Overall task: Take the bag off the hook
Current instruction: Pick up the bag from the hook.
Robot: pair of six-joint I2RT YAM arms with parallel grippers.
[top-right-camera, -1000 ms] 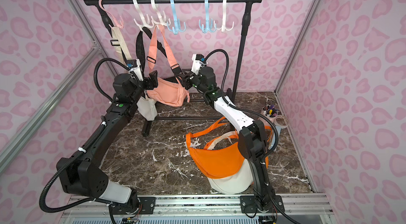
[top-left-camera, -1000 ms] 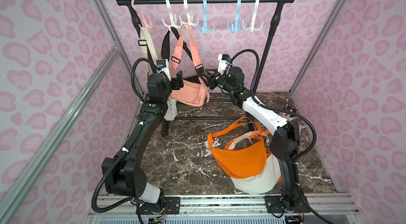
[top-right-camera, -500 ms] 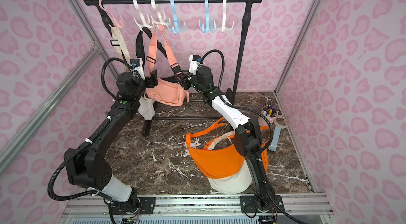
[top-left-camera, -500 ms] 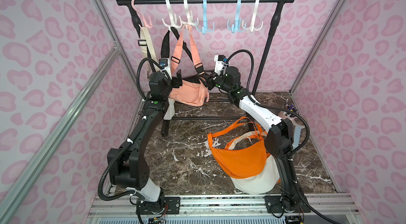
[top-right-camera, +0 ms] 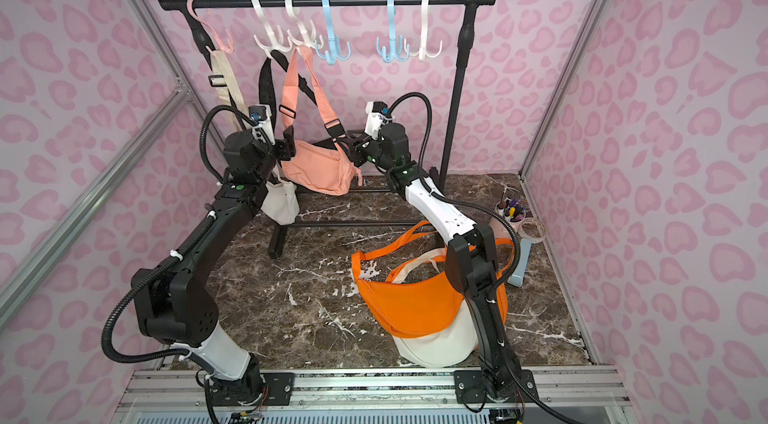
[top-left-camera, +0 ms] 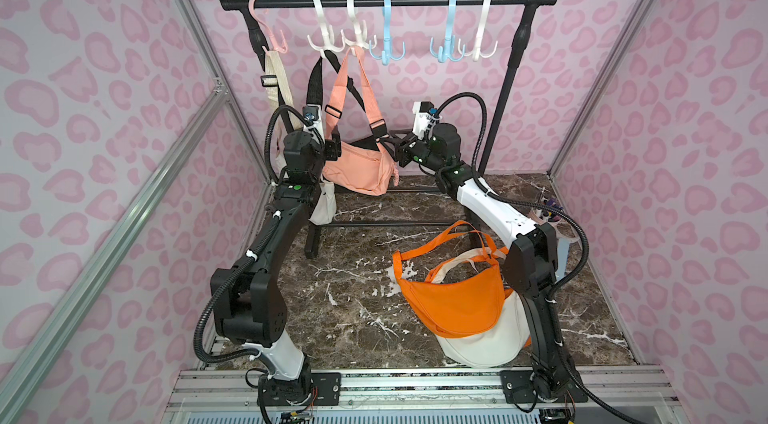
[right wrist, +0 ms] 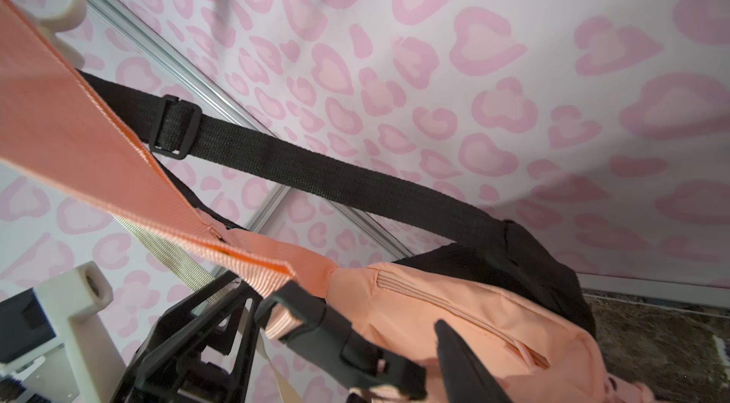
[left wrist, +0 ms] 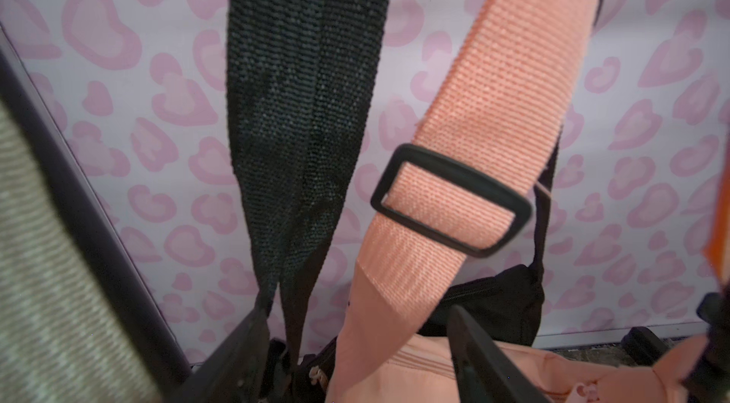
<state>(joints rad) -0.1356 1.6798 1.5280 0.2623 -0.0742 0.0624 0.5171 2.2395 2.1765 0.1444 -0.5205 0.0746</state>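
Bag: peach sling bag (top-left-camera: 357,170), soft crescent body, zip seam along its upper side, small peach pull dangling at the end nearest the R claw (top-left-camera: 401,154).
Where: hangs by its strap (left wrist: 493,104) off the 2nd white hook (top-left-camera: 353,33) on the black rail (top-left-camera: 390,2), body low btwn the two claws.
Strap: wide peach webbing, two legs rising to a peak at the hook.
Fittings: black slider (left wrist: 450,203) on the leg nearer the L claw (top-left-camera: 331,150); black clip buckle (right wrist: 339,341) at the body end nearer the R claw.
Neighbours: black bag (right wrist: 533,262) right behind the peach one; cream bag (top-left-camera: 322,203) just beside, towards the L arm.
Hidden: L wrist covers the body's near end in both top views. Black bag is mostly behind the peach body. Which prong carries the strap: can't tell. Hook is cut off in the R wrist view; wrist views blur at close range.
Axis: body's long axis runs approx. parallel w/ the rail, end by the R claw a bit lower. Zip side up, belly down.
L claw: jaws wide apart, nothing pinched; bases of the peach and black straps sit btwn them.
R claw: jaws part-way apart around the clip buckle; whether they press it, can't tell.
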